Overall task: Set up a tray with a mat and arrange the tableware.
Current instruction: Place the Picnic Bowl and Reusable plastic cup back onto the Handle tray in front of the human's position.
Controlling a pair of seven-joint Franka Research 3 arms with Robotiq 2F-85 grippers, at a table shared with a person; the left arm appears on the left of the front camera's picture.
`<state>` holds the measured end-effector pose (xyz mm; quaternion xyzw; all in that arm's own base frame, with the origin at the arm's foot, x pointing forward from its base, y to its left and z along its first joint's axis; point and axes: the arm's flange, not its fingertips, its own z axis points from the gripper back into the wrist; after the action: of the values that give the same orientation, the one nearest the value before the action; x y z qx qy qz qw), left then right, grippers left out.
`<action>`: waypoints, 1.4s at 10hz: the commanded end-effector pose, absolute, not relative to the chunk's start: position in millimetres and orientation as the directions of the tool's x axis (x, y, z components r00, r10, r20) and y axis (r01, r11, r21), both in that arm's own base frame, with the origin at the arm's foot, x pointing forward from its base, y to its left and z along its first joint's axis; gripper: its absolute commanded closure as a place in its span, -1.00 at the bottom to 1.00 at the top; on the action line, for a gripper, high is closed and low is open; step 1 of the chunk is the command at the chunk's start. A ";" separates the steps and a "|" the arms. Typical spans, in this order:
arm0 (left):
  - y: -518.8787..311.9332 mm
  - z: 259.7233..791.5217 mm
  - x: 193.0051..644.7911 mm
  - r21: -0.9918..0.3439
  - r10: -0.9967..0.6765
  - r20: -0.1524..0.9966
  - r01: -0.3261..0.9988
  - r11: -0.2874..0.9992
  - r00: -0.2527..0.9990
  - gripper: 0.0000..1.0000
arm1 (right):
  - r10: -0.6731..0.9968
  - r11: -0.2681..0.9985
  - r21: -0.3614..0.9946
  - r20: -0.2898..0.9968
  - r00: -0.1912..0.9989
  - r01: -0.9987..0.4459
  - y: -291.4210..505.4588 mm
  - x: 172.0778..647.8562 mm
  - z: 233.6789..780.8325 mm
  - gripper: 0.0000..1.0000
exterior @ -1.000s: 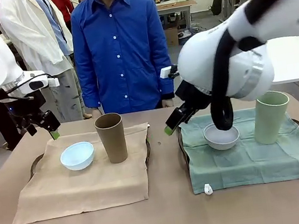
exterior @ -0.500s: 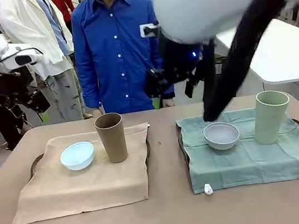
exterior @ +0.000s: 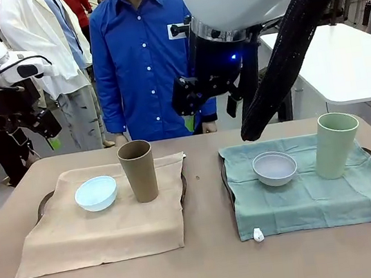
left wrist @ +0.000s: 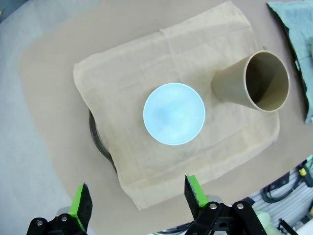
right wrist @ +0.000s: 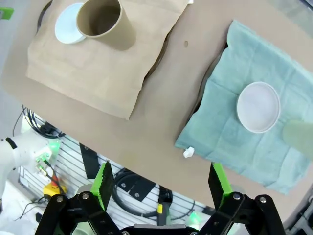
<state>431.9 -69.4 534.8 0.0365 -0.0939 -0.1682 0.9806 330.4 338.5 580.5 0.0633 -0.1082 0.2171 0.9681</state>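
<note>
Both my left end effector (left wrist: 134, 200) and right end effector (right wrist: 161, 186) hang wide and empty above the surface (exterior: 212, 268), with the light blue bowl (exterior: 96, 193) and brown cup (exterior: 138, 170) at centre left of the front frame, the whitish-grey bowl (exterior: 275, 167) and pale green cup (exterior: 336, 144) at right.

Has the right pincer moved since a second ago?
Yes. The right pincer has lifted and pulled back: a second ago it hung low beside the whitish bowl, and now it sits well above the green mat, jaws open.
</note>
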 end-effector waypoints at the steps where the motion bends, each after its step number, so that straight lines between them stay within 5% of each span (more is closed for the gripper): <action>1: -68.0 533.7 431.9 0.110 -0.354 0.176 0.339 0.934 0.918 -1.00 | 0.417 0.892 0.068 0.260 0.871 -0.447 333.8 326.9 573.6 -1.00; 9: -69.6 533.8 432.3 0.103 -0.338 0.170 0.324 0.940 0.926 -1.00 | 0.408 0.896 0.078 0.243 0.880 -0.437 338.3 328.9 578.1 -1.00; 10: -66.1 531.2 429.2 0.106 -0.396 0.184 0.382 0.918 0.900 -1.00 | 0.446 0.862 0.162 0.208 0.871 -0.480 320.8 326.2 578.6 -1.00; 14: -4.0 526.2 411.5 -0.193 -0.266 0.252 0.317 0.929 0.931 -1.00 | 0.229 0.911 0.297 0.210 0.951 -0.285 216.7 333.7 587.8 -1.00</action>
<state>422.3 -16.2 526.6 -0.0634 -0.0999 -0.1603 0.9800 344.0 239.6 591.3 0.1500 -0.0812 0.1577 0.9726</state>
